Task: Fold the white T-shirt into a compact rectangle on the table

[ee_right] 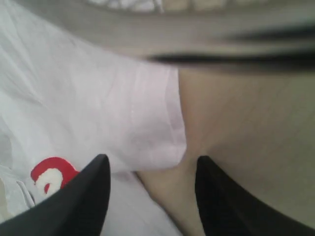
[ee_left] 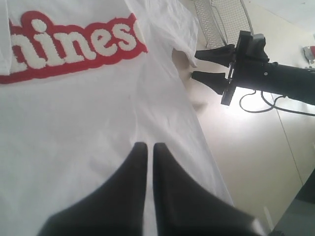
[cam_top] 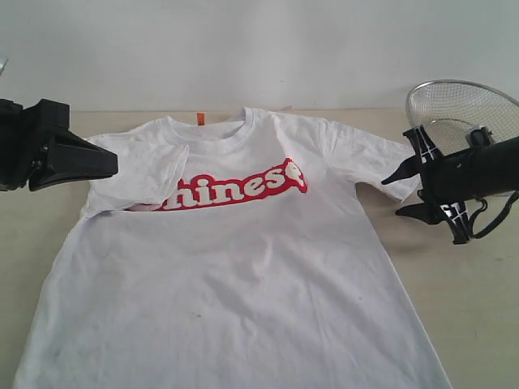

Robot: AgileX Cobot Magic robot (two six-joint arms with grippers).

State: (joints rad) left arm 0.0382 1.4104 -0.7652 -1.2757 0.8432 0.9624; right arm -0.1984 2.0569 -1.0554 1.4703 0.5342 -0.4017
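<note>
Bench [cam_top: 478, 308]: wide, flat and pale beige. It carries everything here.
White T-shirt [cam_top: 243, 275]: it lies front up in the middle of the bench. It is spread out and wrinkled, with the neck at the far side. Its bottom edge runs out of the exterior view. On the left side a flap of the shirt is folded over onto the chest.
Wire basket [cam_top: 454, 105]: round, made of metal mesh. It sits at the far right of the bench, apart from the shirt and behind the right arm.
Left gripper [cam_top: 113, 164]: black. Its two fingers [ee_left: 138, 162] are pressed close together with only a thin slit between them. It has nothing in it. It sits beside the folded flap on the left of the shirt.
Right gripper [cam_top: 392, 197]: black, with its fingers spread wide and nothing in it. It is just beside the sleeve on that side.
Sleeve [ee_right: 147, 113]: short and white. Its hem lies flat on the bench, in front of the gap between the right gripper's fingers.
Red banner [cam_top: 243, 185]: it runs across the chest with white letters that read "hinese". The folded flap hides the start of the word.
Orange piece [cam_top: 200, 118]: small, at the far edge of the bench, behind the collar.
</note>
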